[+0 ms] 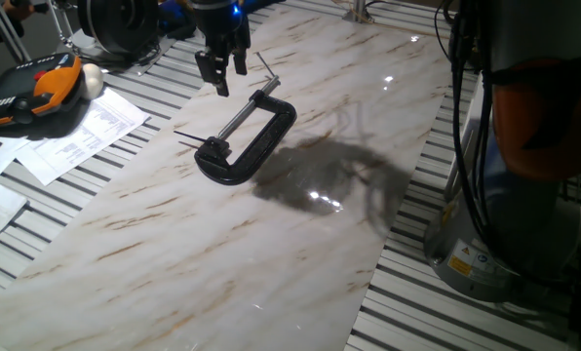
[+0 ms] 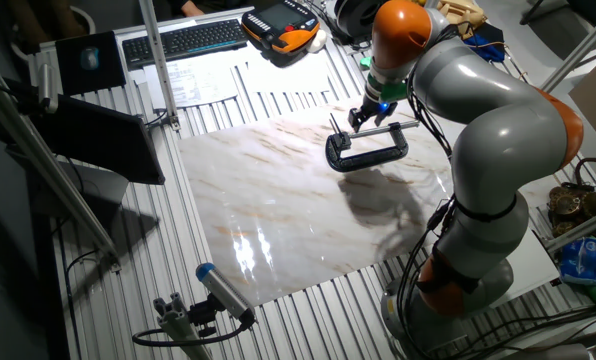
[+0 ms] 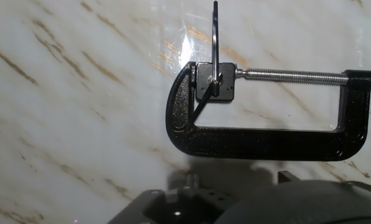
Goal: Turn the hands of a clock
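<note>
I see the clamp lying flat on the marble slab, its silver screw rod running along the open side. In the hand view a small dark square plate sits clamped in its jaw, and the hands, thin dark pins, stick out from that plate. My gripper hangs above the clamp's screw end, not touching it. Its fingers look spread with nothing between them. Papers lie well off to the clamp's side.
</note>
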Tool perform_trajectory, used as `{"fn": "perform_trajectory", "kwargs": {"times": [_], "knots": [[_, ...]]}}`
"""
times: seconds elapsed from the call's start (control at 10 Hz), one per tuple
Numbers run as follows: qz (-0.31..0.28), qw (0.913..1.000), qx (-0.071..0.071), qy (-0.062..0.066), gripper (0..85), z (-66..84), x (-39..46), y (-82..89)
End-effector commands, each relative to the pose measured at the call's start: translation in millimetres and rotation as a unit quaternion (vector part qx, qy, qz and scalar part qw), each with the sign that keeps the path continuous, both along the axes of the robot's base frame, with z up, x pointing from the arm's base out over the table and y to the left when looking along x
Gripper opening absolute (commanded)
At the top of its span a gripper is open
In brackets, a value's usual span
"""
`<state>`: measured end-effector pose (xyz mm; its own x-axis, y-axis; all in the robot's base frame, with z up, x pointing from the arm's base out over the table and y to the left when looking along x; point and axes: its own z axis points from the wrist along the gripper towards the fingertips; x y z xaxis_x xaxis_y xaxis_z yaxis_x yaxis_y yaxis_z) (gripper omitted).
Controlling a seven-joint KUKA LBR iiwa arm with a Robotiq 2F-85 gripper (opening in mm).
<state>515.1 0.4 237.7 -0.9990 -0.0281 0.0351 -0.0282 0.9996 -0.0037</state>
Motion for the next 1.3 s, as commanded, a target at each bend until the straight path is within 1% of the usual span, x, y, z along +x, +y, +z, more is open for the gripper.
{"fn": "perform_trajectory", "kwargs": {"times": [0.0, 0.4, 0.7, 0.9, 1.2], "knots": [[-0.001, 1.0000, 0.000, 0.000, 0.0, -0.1, -0.1, -0.2], [-0.006, 1.0000, 0.001, -0.008, 0.0, -2.2, -0.5, -0.5], [-0.009, 0.9999, 0.002, -0.009, 0.0, -4.1, 0.8, 0.0], [-0.012, 0.9999, 0.002, -0.009, 0.0, -6.8, 3.5, 1.7], [-0.018, 0.9997, 0.003, -0.015, 0.0, -15.8, 8.1, 3.9]]}}
